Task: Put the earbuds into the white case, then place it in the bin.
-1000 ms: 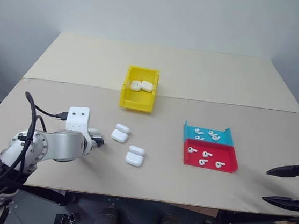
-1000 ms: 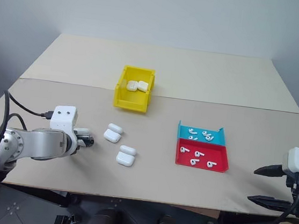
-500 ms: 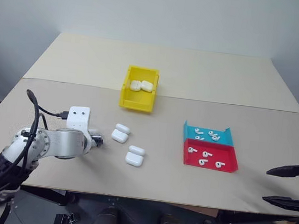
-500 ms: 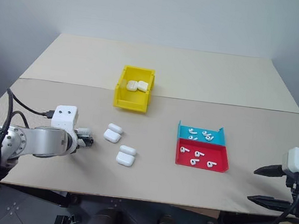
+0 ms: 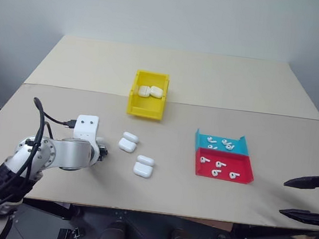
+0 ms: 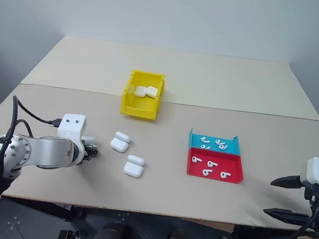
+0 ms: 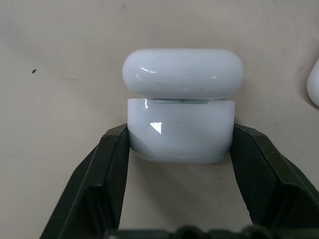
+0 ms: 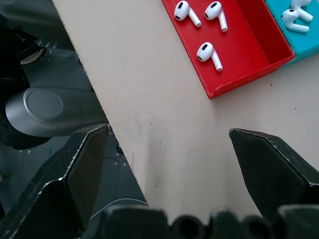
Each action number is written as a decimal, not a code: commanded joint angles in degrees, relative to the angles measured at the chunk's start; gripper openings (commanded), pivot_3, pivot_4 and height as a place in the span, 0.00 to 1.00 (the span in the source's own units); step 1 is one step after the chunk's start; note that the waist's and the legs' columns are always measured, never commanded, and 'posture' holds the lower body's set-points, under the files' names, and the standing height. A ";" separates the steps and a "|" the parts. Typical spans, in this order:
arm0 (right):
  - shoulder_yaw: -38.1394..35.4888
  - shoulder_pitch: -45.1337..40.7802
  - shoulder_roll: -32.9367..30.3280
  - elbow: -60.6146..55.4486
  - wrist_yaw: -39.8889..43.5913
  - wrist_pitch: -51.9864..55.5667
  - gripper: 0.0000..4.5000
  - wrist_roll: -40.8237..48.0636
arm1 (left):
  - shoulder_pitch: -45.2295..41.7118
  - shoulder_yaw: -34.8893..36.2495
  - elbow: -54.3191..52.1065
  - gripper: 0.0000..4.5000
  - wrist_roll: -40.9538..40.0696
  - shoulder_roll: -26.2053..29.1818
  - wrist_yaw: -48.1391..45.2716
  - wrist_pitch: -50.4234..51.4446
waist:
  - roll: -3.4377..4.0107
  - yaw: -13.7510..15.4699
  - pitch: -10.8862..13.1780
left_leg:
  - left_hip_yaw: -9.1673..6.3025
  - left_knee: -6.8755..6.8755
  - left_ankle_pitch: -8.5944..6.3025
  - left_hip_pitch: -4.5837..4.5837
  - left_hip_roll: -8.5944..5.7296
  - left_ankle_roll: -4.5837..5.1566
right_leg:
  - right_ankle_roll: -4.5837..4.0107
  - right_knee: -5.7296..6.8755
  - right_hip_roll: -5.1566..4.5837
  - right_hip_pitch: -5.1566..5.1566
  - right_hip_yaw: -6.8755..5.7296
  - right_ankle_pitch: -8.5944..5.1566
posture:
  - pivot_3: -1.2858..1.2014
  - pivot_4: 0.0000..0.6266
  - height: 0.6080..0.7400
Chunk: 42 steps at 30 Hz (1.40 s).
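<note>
Left gripper [image 7: 180,144] pinches open white case [image 7: 182,132] by its base, steadying it for earbuds [image 5: 218,164]; right gripper [image 8: 169,169] spread.

Second white case [image 7: 314,82] — cut off at frame edge
</note>
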 commanded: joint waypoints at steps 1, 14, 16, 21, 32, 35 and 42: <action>-1.29 -0.48 0.27 -0.56 -0.03 0.36 1.00 0.53 | -0.05 0.40 -1.05 0.61 1.35 1.71 0.00 0.99 | 0.00 0.00 0.00 | 0.00 0.00 0.00 0.00 0.00 0.00 | 0.00 0.00 0.00 0.00 0.00 0.00 | 0.52 0.24 1.00; -0.84 -7.43 -2.19 -5.12 -4.27 3.65 1.00 0.72 | 13.36 14.63 -20.06 0.61 39.86 9.69 -57.52 -15.45 | -0.03 -0.16 0.03 | 0.05 -0.07 0.01 -0.18 -0.03 -0.03 | 0.04 -0.21 0.02 -0.13 -0.01 0.01 | 0.52 0.24 1.00; 0.27 -8.91 -3.36 -7.13 -5.40 5.27 1.00 0.34 | 18.90 12.85 -20.84 0.61 53.85 7.48 -73.69 -29.06 | 0.02 -0.11 0.02 | 0.09 -0.15 0.02 -0.20 -0.03 -0.06 | 0.02 -0.28 0.02 -0.17 -0.03 0.00 | 0.52 0.24 1.00; 4.62 -11.81 -8.78 -11.27 -4.30 7.86 1.00 0.33 | 20.46 7.31 -10.18 0.61 68.15 -2.79 -99.83 -47.14 | 0.11 0.51 -0.03 | 0.09 -0.14 0.03 -0.35 0.01 -0.03 | -0.44 -0.60 0.02 -0.18 -0.14 -0.11 | 0.52 0.24 1.00; 26.04 -28.09 -17.14 -17.37 -2.95 2.84 1.00 -4.04 | 13.43 4.26 12.46 0.61 73.34 -27.88 -133.02 -70.98 | 0.14 0.00 -0.06 | 0.07 0.00 0.09 -0.88 0.05 0.34 | 0.27 -0.93 0.07 -0.45 -0.06 0.50 | 0.52 0.24 1.00; 33.28 -33.61 -15.40 -17.53 -2.40 2.68 1.00 -8.34 | 14.13 4.42 12.95 0.61 73.84 -29.78 -134.71 -69.87 | 0.14 -0.24 -0.07 | 0.07 0.00 0.08 -0.89 0.04 0.35 | 0.28 -0.91 0.07 -0.49 -0.03 0.51 | 0.52 0.24 1.00; 48.46 -46.14 -6.74 -11.51 0.02 0.89 1.00 -21.93 | 15.63 4.98 15.41 0.61 73.04 -33.22 -143.22 -71.44 | 0.15 -1.00 -0.07 | 0.05 0.10 0.11 -0.88 0.05 0.39 | 0.32 -0.80 0.08 -0.52 -0.02 0.55 | 0.52 0.24 1.00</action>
